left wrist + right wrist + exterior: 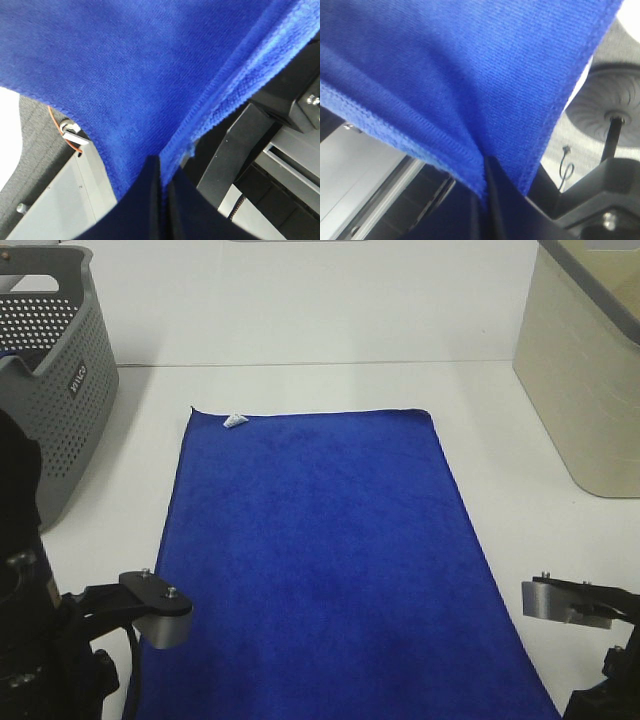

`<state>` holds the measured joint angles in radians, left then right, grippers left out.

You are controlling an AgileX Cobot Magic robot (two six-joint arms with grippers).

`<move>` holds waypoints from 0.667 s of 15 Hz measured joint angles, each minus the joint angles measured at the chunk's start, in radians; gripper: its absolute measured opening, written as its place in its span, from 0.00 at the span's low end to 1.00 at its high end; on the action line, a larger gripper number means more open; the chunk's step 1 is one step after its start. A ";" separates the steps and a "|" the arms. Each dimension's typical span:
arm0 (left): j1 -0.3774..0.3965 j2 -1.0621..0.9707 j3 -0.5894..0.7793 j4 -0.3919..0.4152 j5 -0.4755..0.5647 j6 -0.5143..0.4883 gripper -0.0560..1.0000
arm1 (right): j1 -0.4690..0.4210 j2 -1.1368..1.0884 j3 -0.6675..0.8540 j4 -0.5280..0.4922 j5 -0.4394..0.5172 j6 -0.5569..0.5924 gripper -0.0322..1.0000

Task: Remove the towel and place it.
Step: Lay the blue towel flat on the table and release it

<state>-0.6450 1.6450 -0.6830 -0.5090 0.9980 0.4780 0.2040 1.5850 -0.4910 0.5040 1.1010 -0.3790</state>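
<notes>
The only lettering is in the high view, at about ten o'clock. The grey basket [55,445] has a small dark label [78,375] on its perforated wall, just under the rim. A short word in pale capitals runs along it, turned on its side. There seem to be about five letters, but they are too small and blurred to read with any certainty.

At about eleven o'clock on the blue towel [320,560], a small white tag [235,421] lies at the far corner. Any print on it is too small to make out.

Neither wrist view shows anything readable.
</notes>
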 joint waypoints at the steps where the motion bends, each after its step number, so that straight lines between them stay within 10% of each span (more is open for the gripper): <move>1: 0.000 0.031 -0.004 -0.005 -0.004 0.007 0.05 | 0.000 0.042 0.000 0.000 -0.010 -0.007 0.05; 10: 0.000 0.163 -0.068 -0.014 0.011 0.015 0.05 | -0.001 0.170 0.000 0.015 -0.050 -0.058 0.05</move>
<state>-0.6450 1.8080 -0.7510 -0.5230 1.0090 0.4930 0.2030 1.7550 -0.4910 0.5190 1.0510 -0.4370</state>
